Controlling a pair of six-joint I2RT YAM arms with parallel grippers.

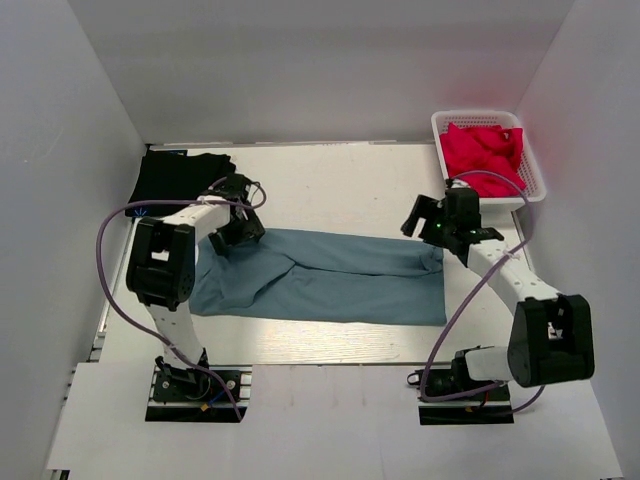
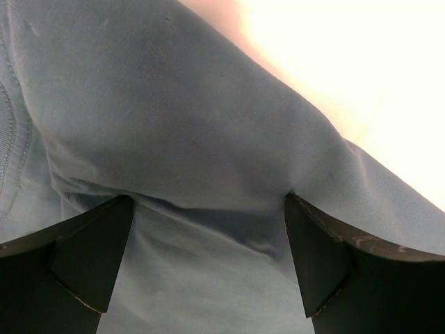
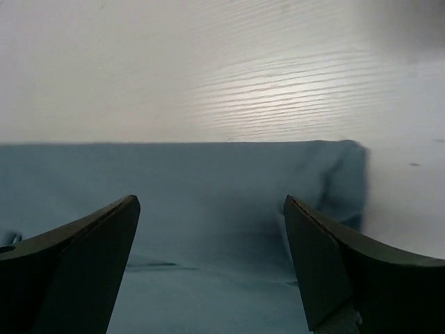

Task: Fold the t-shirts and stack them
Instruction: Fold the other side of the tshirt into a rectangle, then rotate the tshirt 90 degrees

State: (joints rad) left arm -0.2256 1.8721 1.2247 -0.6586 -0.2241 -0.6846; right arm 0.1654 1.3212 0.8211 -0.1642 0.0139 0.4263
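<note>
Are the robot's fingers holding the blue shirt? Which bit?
No, nothing is held. The left fingers are spread open on the blue shirt near its left end; the right fingers hang open over its right end.

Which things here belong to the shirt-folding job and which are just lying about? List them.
Job in hand:
blue-grey t-shirt, laid out flat
black t-shirt, far left
white basket
red cloth inside it

Lying about:
nothing

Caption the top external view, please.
Left gripper and right gripper, both open, at opposite ends of the blue-grey t-shirt; black t-shirt lies far left.
</note>
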